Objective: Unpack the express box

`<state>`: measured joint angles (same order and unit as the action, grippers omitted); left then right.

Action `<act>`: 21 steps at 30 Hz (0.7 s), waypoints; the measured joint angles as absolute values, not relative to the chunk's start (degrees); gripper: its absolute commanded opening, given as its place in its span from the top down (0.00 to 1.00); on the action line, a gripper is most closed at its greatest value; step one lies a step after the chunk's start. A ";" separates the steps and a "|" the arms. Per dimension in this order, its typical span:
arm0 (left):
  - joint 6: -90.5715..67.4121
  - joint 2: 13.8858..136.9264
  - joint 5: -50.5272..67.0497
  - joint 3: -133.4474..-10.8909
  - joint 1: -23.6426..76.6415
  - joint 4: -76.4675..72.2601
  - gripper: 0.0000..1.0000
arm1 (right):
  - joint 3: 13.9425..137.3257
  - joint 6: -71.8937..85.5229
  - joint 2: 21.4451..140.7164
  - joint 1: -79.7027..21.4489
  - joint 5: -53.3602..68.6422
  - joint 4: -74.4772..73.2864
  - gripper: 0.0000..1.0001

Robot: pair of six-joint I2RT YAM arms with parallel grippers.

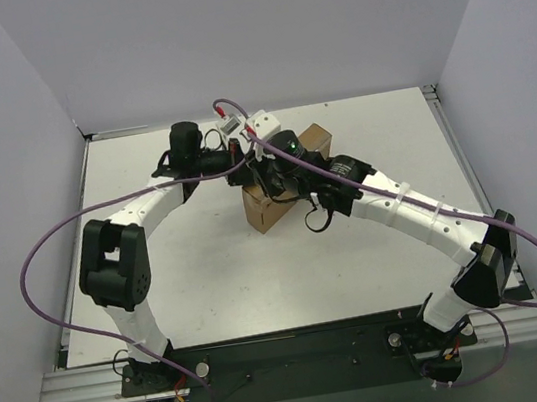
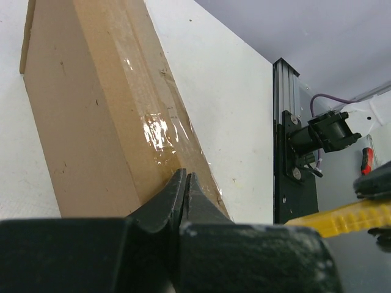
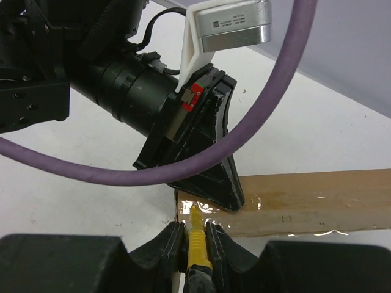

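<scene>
Right wrist view, entry by item.

1. Right end effector (image 3: 194, 229): clamped on the yellow utility knife (image 3: 197, 251), which stands between its fingers with the blade pointing forward. Judged purpose: cutting the tape.
2. Express box (image 3: 305, 195): directly ahead of the blade, its narrow taped face running off to the right. The blade tip sits at the near corner of that face, apparently the start of the seam.
3. Left end effector (image 3: 229, 196): closed, holding nothing. Its joined tips rest on the taped face just beyond and right of the blade tip. Judged purpose: pinning the box so it cannot slide under the cut.
4. Tape (image 2: 162, 131): clear and glossy, running along the narrow face ahead of the left end effector (image 2: 185, 183). The box (image 2: 91, 122) stretches away from those tips, with its broad face to their left.
5. Desk (image 1: 208, 271): white; the box (image 1: 267, 216) sits mid-desk under both wrists.

Clearance: tight. The left tips stand in the seam's line, very close ahead of the blade. The seam's length is clear further right, and bare desk (image 2: 232, 104) lies beyond the box edge. A purple cable (image 3: 287, 79) loops above the knife.
</scene>
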<state>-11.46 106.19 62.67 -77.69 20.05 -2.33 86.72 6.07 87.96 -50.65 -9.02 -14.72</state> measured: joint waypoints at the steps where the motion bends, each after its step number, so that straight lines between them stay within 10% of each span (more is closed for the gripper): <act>1: -12.62 106.19 62.70 -77.10 20.10 -3.88 1.00 | 86.17 6.07 87.96 -51.20 -9.69 -14.06 1.00; 21: -30.94 107.96 60.53 -72.18 20.93 -24.01 1.00 | 81.89 2.07 86.35 -55.16 -12.34 -7.99 1.00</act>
